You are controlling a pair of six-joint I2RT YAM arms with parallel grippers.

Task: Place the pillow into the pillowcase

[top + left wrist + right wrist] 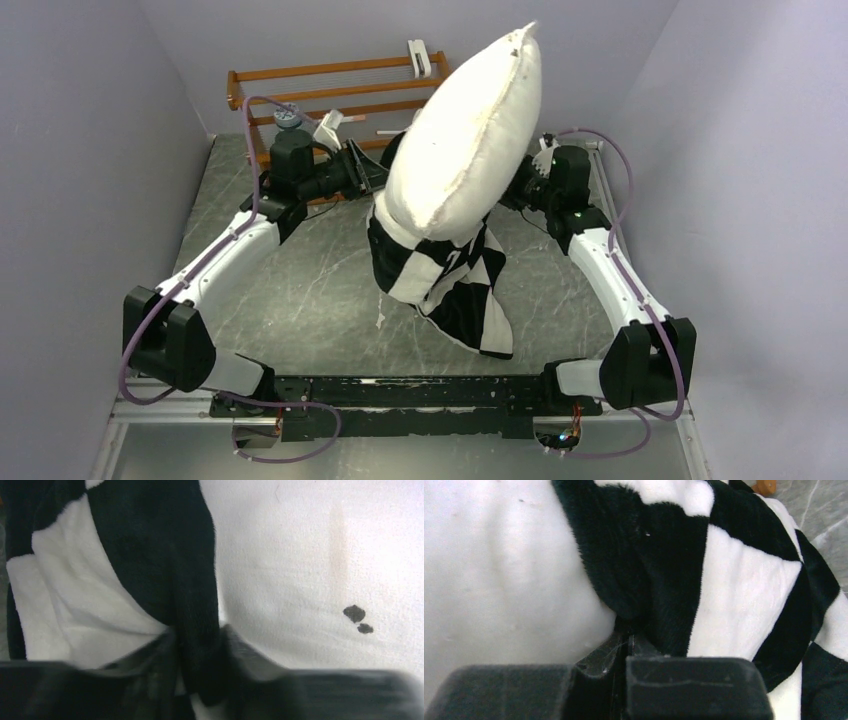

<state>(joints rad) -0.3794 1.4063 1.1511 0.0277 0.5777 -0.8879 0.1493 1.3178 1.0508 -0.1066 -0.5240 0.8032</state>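
The white pillow (pixel 465 130) stands tilted upright at mid-table, its lower end inside the mouth of the black-and-white checkered pillowcase (pixel 450 285), which hangs crumpled down to the table. My left gripper (pixel 372 172) is at the case's left rim. In the left wrist view its jaws (pixel 197 642) close round a black fold of the pillowcase (pixel 165 555), right beside the pillow (pixel 310 555). My right gripper (pixel 515 190) is at the right rim. Seen from the right wrist, it (pixel 628 632) is shut on the black edge of the pillowcase (pixel 734 590), against the pillow (pixel 499 570).
A wooden rack (pixel 330 90) with small white items stands at the back behind the left arm. The grey-green marbled table (pixel 300 300) is walled in by pale walls on the left, right and back.
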